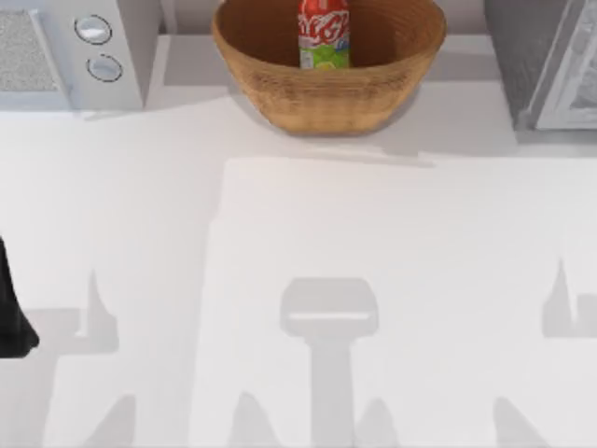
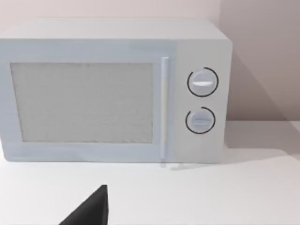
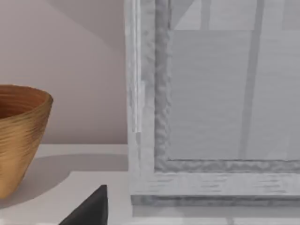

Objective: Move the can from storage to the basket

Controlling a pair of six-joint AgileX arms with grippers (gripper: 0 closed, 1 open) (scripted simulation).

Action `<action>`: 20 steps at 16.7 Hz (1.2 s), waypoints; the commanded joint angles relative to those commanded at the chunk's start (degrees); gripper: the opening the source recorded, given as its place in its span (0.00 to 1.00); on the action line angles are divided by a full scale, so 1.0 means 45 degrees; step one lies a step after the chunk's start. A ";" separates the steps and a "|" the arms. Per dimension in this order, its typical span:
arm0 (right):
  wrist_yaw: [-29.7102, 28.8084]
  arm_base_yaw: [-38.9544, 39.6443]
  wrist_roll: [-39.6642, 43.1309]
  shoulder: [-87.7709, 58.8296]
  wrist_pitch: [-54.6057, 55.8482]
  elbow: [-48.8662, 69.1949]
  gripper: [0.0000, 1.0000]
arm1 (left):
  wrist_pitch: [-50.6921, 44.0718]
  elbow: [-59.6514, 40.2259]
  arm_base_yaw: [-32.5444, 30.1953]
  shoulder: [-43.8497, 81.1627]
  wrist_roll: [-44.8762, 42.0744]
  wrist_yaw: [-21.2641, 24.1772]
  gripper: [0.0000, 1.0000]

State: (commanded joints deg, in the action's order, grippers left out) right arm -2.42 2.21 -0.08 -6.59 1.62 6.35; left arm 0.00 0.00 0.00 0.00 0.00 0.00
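The red can [image 1: 324,35] stands upright inside the tan wicker basket [image 1: 328,93] at the back middle of the table. The dark grey storage cabinet [image 1: 522,56] stands at the back right, its white-framed door [image 1: 576,75] shut. In the right wrist view the door frame [image 3: 143,117] is close ahead, with the basket [image 3: 21,136] off to one side. A black tip of my right gripper [image 3: 89,210] shows low in that view. My left arm [image 1: 11,313] rests at the table's left edge, and a black tip of my left gripper [image 2: 89,210] faces the white appliance.
A white appliance with two round silver knobs [image 1: 98,47] stands at the back left; the left wrist view sees its front [image 2: 112,98]. The white tabletop [image 1: 308,261] carries only shadows across its middle and front.
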 joint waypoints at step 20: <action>0.5358 -0.5467 -0.0213 -0.5648 0.5479 0.0436 1.00 | 0.0000 0.0000 0.0000 0.0000 0.0000 0.0000 1.00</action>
State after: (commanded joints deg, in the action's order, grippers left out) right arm 21.69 -22.39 -1.04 -32.01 26.27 8.31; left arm 0.00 0.00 0.00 0.00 0.00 0.00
